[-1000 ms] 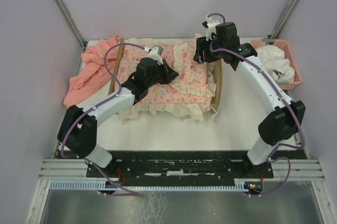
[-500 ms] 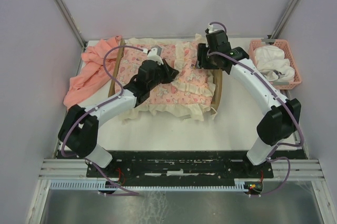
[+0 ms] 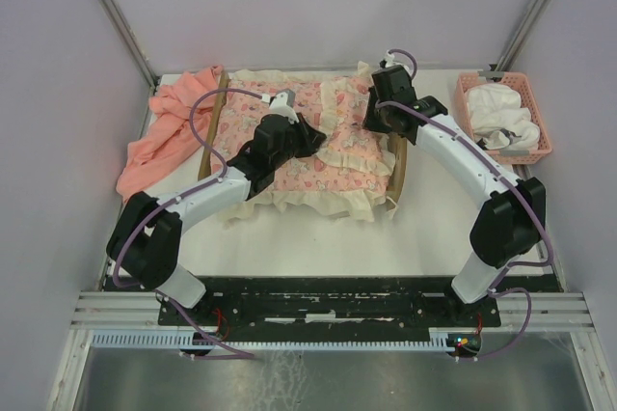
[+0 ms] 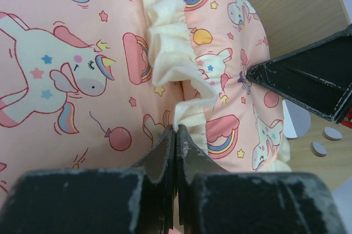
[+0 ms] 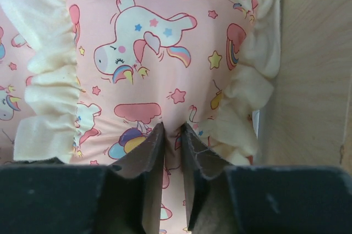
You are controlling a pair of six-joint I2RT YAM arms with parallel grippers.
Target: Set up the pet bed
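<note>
The pet bed (image 3: pixel 399 168), a light-wood frame, stands at the middle back of the table under a pink unicorn-print pad (image 3: pixel 289 175) with cream frills. A matching frilled pillow (image 3: pixel 355 149) lies at the headboard (image 5: pixel 313 80) end. My left gripper (image 3: pixel 314 134) is shut on the pillow's cream ruffle (image 4: pixel 190 107) at its left edge. My right gripper (image 3: pixel 374 123) comes from the headboard side, shut on a pinched fold of the pillow's pink cover (image 5: pixel 173 129). In the left wrist view, the right gripper's fingers (image 4: pixel 308 80) press into the pillow's far side.
A salmon-pink cloth (image 3: pixel 162 131) lies crumpled left of the bed, against its footboard rail (image 3: pixel 214 126). A pink plastic basket (image 3: pixel 543 146) holding white fabric (image 3: pixel 501 112) stands at the back right. Grey walls close in on both sides.
My right gripper came down from above the headboard onto the pillow, and its jaws closed on the cover. The left gripper kept its hold on the ruffle and barely moved.
</note>
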